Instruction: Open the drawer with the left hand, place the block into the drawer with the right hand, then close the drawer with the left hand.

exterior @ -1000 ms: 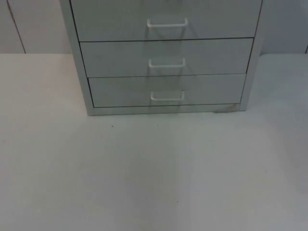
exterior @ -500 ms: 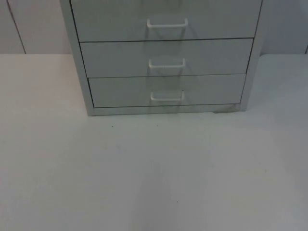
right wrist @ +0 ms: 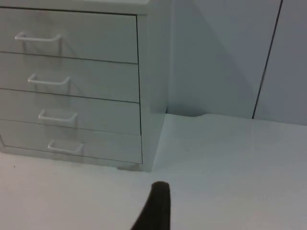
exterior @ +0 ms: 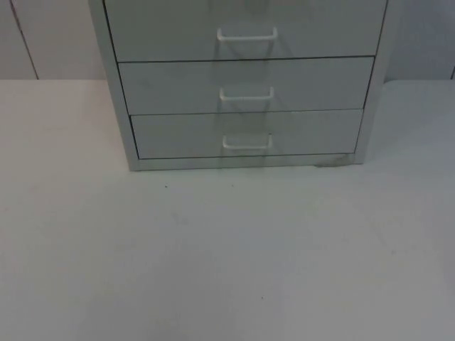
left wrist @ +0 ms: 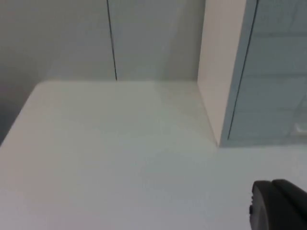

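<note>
Both grippers hang above the table (exterior: 227, 256) near the shut drawer cabinet (exterior: 242, 85).

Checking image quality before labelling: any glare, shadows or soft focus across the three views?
Top view: flat, even light, no glare; faint shadow under the drawer cabinet. Left wrist view: soft, table washed pale, cabinet side bright. Right wrist view: handles legible, partition wall shaded beside the cabinet.

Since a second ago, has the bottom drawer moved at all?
No. The bottom drawer sits flush in the cabinet, its handle in the same spot under the middle handle.
</note>
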`<state>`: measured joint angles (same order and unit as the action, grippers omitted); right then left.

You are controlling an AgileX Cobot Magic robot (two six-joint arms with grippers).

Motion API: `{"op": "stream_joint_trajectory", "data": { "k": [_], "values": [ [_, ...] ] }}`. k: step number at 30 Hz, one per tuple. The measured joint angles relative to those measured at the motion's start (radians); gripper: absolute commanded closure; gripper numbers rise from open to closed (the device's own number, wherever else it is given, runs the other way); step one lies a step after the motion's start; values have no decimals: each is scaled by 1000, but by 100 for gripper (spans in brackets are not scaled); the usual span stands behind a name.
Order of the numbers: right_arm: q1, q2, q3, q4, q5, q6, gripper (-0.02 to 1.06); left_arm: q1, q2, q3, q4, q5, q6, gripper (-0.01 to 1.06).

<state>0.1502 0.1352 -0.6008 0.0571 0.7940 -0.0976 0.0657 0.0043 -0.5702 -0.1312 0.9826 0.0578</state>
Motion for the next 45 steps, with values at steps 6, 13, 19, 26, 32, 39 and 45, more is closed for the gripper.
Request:
{"op": "stream_joint_trajectory", "data": {
  "k": [6, 13, 19, 26, 32, 39, 45],
  "values": [
    [0, -72, 2, 0, 96, 0, 29, 0, 0, 4, 44, 82, 4, 105],
    [0, -119, 56, 0, 146, 4, 29, 0, 0, 6, 86, 129, 4, 105],
    [0, -131, 63, 0, 159, 7, 29, 0, 0, 41, 92, 155, -1, 105],
    [0, -131, 63, 0, 230, 7, 29, 0, 0, 72, 123, 110, -36, 105],
    [0, -131, 79, 0, 281, 7, 29, 0, 0, 73, 131, 105, -40, 105],
    [0, -131, 83, 0, 287, 7, 29, 0, 0, 73, 131, 103, -42, 105],
    [0, -131, 83, 0, 287, 7, 20, 0, 0, 73, 131, 103, -46, 96]
  ]
}}
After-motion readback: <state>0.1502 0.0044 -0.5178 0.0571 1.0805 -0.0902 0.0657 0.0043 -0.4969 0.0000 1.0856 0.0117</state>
